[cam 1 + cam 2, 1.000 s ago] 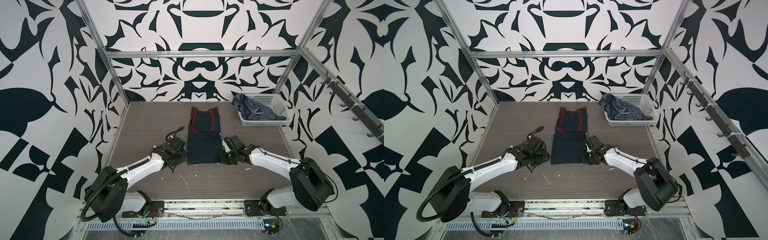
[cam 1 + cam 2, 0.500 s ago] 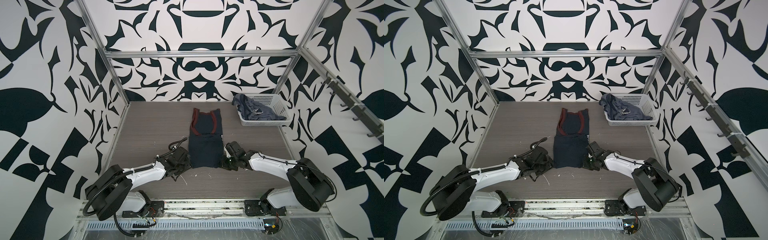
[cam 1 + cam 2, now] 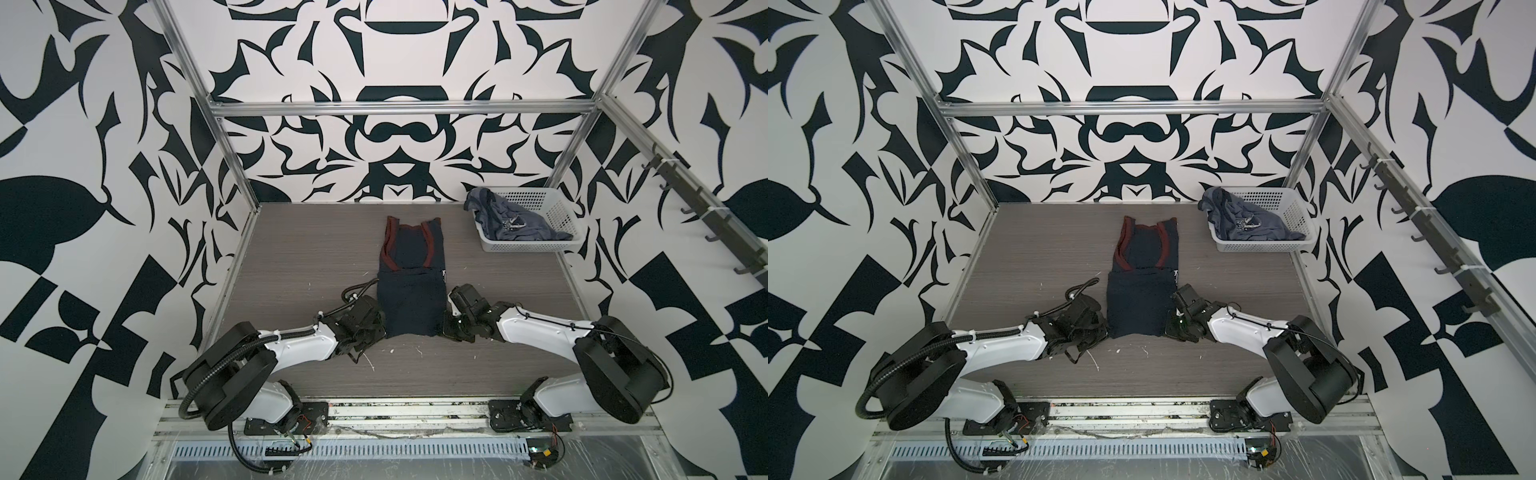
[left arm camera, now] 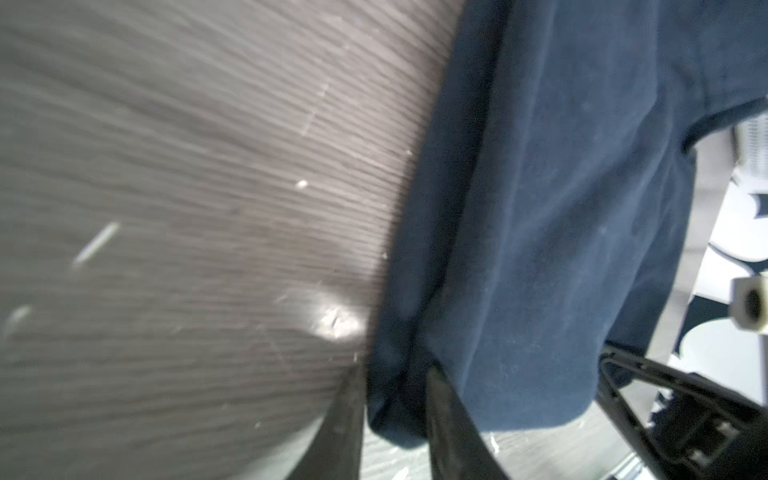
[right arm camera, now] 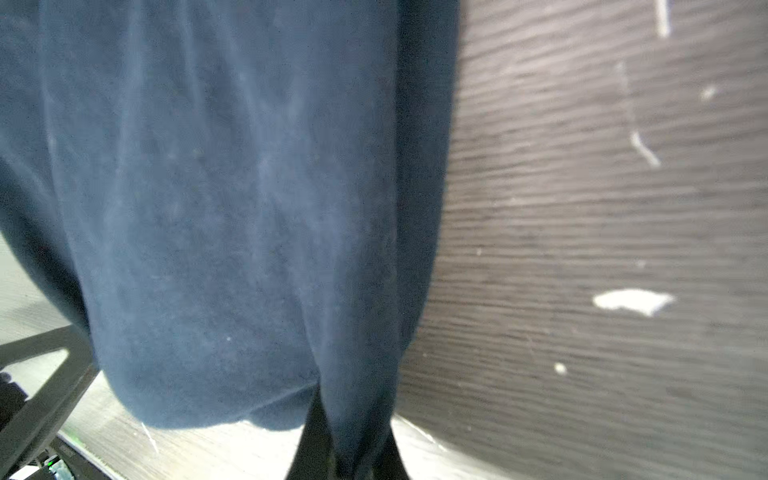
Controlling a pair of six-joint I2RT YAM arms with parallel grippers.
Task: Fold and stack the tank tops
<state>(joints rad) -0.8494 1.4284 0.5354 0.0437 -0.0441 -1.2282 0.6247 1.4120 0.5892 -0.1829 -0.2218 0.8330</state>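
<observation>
The navy tank top [image 3: 410, 297] [image 3: 1139, 299] with dark-red trim lies lengthwise mid-table, straps toward the back, its near half doubled over. My left gripper [image 3: 381, 332] [image 4: 395, 376] is shut on its near left corner, with bunched cloth filling the narrow gap between the fingers [image 4: 351, 415]. At the near right corner my right gripper [image 3: 445, 328] [image 5: 353, 451] is shut on the fabric. The near edge stays over the table between them. The slate-blue tank top [image 3: 513, 226] [image 3: 1246, 226] lies crumpled in the basket.
The white perforated basket [image 3: 559, 210] [image 3: 1293, 208] stands at the back right corner. Patterned walls and a metal frame enclose the wood-grain table [image 3: 299, 257]. White scuffs and specks mark the table near the front. A hook rail [image 3: 706, 216] runs along the right wall.
My left gripper slid toward the front to the shirt's near left corner and its jaws narrowed onto the cloth. The right gripper kept its hold and shifted slightly frontward.
</observation>
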